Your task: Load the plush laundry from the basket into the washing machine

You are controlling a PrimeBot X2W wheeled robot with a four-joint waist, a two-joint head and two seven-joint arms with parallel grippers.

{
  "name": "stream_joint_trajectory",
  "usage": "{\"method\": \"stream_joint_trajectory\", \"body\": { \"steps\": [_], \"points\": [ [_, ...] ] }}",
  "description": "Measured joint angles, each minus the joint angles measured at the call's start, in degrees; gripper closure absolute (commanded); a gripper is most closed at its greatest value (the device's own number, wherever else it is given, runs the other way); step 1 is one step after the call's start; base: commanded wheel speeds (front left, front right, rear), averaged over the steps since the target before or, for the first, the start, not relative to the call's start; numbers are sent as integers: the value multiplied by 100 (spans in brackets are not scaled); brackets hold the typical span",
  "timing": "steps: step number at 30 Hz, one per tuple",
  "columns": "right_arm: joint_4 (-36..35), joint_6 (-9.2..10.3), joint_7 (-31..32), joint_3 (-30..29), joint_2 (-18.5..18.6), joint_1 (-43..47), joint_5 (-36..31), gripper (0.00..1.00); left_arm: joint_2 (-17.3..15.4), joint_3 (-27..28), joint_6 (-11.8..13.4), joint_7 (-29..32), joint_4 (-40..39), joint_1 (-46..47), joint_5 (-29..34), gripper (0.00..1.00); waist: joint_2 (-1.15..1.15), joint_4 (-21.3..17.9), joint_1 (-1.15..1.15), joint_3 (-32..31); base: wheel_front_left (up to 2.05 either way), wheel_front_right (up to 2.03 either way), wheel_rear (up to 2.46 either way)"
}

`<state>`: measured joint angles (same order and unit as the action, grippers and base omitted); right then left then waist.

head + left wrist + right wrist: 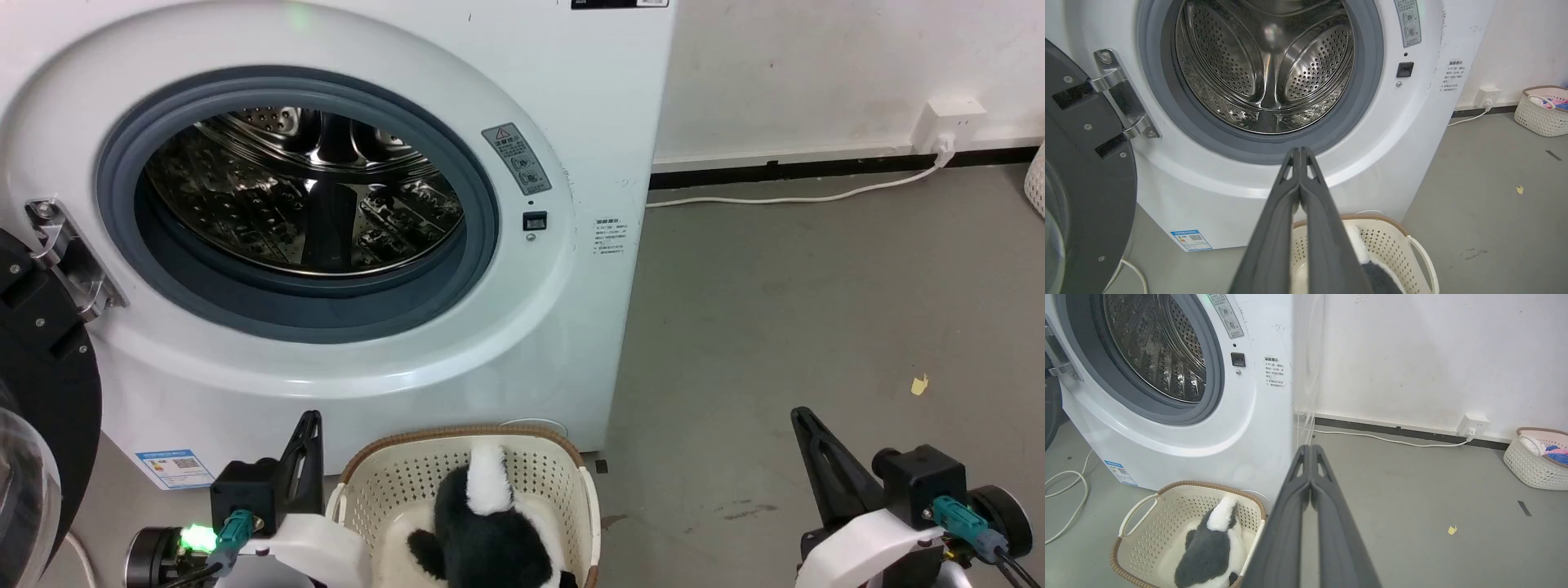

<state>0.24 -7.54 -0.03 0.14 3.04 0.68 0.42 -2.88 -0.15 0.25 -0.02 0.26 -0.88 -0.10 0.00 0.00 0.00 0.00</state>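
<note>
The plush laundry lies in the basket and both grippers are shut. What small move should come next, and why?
Probably open the left gripper, ready to reach for the plush laundry. It stands shut just beside the basket, closer than the right gripper; neither holds anything, and the washing machine already has its door open.

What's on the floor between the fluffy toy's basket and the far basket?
Mostly bare grey floor, with one small yellow scrap lying on it, as the right wrist view shows.
</note>
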Motion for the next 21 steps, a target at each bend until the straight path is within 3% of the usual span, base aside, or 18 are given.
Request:
{"method": "stream_joint_trajectory", "body": {
  "steps": [21],
  "points": [
    [0, 0, 0, 0, 0, 0, 0, 100, 0, 0, 0, 0, 0, 0, 0, 100, 0, 0, 0, 0, 0, 0, 0]
  ]
}}
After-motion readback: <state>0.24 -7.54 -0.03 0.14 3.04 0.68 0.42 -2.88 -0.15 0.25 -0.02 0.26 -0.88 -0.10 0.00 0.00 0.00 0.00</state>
